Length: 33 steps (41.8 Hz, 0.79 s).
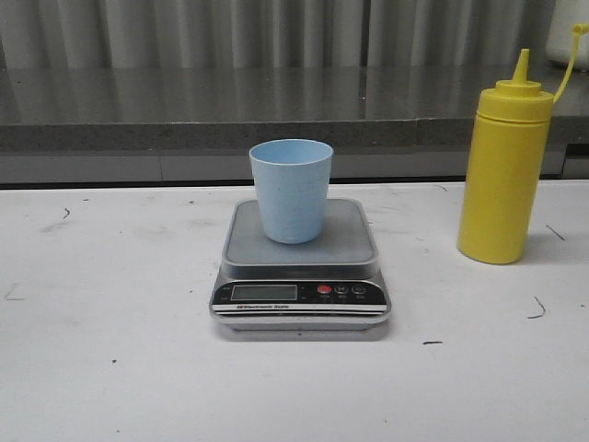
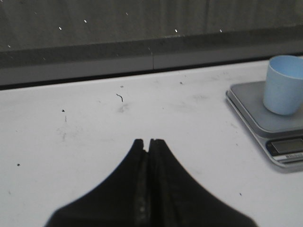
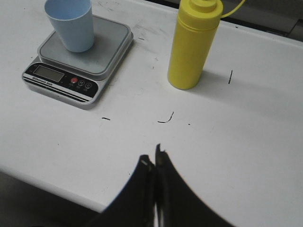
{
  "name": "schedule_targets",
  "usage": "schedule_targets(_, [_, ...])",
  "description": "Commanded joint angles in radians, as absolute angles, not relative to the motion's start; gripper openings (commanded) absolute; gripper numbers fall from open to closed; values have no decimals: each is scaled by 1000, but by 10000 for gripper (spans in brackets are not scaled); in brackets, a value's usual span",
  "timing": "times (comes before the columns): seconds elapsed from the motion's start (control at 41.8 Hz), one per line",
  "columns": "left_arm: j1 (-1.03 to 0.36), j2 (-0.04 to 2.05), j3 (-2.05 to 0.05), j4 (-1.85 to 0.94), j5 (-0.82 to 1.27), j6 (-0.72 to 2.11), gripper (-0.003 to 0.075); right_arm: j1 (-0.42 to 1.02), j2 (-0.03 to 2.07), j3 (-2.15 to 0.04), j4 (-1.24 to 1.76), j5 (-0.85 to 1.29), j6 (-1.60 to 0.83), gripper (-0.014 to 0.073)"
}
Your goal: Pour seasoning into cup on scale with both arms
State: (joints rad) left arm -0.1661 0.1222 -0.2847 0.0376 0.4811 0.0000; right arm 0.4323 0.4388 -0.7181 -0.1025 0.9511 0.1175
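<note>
The pale blue cup stands upright on the silver-grey platform of the scale at the table's centre. The yellow seasoning bottle stands upright to the right of the scale, its cap strap curling off the nozzle. Neither arm shows in the front view. In the left wrist view my left gripper is shut and empty over bare table, with the cup and scale off to one side. My right gripper is shut and empty near the table's front edge, well short of the bottle, cup and scale.
A grey ledge and a corrugated wall run along the back of the white table. Small dark marks dot the tabletop. A white object sits at the back right corner behind the bottle.
</note>
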Motion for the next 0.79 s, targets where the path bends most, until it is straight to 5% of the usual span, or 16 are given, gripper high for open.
schedule_targets(0.0, [-136, 78, -218, 39, 281, -9, -20, 434, 445, -751, -117, 887, 108, -69])
schedule_targets(0.311, [-78, 1, 33, -48, -38, -9, -20, 434, 445, -751, -117, 887, 108, -69])
schedule_targets(0.765, [-29, -23, 30, -54, 0, -9, -20, 434, 446, -751, -117, 887, 108, -69])
